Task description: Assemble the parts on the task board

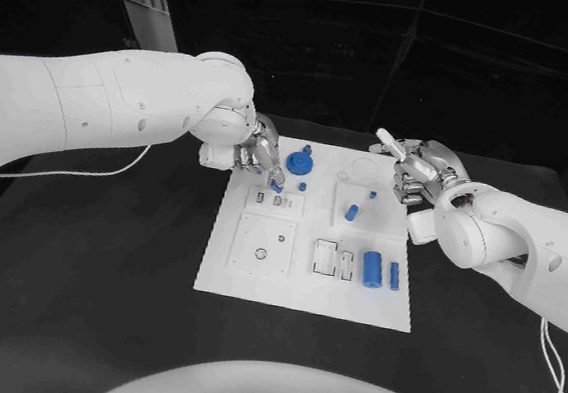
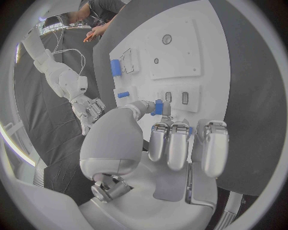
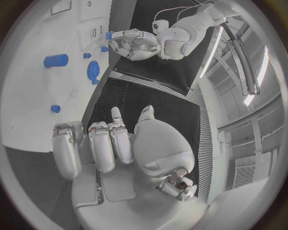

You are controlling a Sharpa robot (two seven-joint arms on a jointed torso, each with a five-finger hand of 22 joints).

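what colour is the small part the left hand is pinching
Blue part, pinched by the left hand; the left wrist view shows it best.

Dim room, bright white board, fisheye-bent edges.

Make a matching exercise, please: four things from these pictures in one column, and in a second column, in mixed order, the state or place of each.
Things:
1. left hand
2. right hand
3. blue gear
4. large blue cylinder

States or places:
A. lies on the task board, at the edge on the right arm's side
B. holds nothing, fingers apart
C. pinches a small blue part
D. sits at the board's far end

Pairs: 1-C, 2-B, 3-D, 4-A
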